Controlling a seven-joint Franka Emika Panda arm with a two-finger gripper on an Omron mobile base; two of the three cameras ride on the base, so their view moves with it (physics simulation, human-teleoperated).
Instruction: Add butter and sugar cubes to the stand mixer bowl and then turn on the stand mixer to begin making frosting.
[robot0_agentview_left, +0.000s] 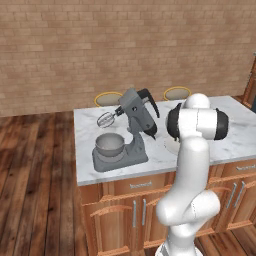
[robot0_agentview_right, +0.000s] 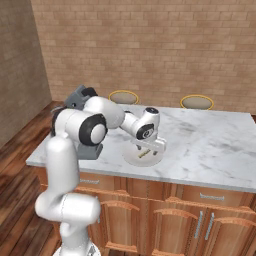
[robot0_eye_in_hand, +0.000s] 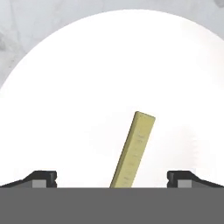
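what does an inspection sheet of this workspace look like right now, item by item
surface: white marble island top on wooden cabinets.
job's things: stand mixer near the island's left end, head tilted back, whisk raised; stand mixer bowl on its base, inside looks empty; butter, a pale yellow stick, lies on a white plate to the right of the mixer.
clutter: nothing seen.
grippers: claw open, directly above the plate, fingertips either side of the butter and not closed on it.
cables: nothing seen.
surroundings: brick wall, wood floor, two round stools behind the island.
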